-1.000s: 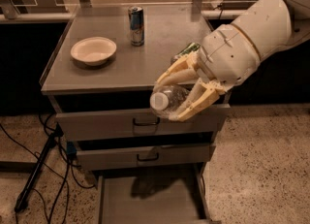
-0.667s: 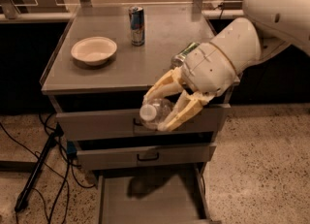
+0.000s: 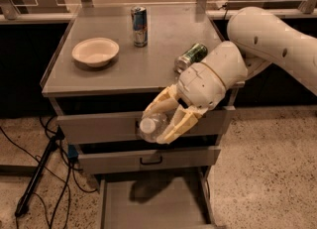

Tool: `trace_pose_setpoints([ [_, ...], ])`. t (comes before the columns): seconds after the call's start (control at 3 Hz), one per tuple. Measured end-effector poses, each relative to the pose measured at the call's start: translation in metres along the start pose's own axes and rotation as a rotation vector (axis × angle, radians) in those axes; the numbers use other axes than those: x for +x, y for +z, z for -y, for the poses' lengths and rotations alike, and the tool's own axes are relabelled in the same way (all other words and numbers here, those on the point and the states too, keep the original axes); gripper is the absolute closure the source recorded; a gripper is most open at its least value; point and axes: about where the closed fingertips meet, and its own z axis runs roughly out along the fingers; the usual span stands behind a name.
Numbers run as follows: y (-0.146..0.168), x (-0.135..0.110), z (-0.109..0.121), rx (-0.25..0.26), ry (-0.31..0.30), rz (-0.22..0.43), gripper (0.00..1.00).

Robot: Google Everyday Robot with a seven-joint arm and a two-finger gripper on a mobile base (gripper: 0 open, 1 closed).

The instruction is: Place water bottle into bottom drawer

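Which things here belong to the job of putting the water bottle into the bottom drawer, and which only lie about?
For the job: water bottle, held in the claw in front of the top drawer; bottom drawer, open.
Lying about on the cabinet top: white bowl, blue-silver can, green can.
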Motion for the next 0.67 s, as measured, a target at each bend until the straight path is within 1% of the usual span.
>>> trace_pose_setpoints([
  [0.33,0.012,0.014,-0.001,-0.014,0.020,0.042,1.00],
  [0.67,0.044,0.052,-0.019,-0.026,0.109,0.120,1.00],
])
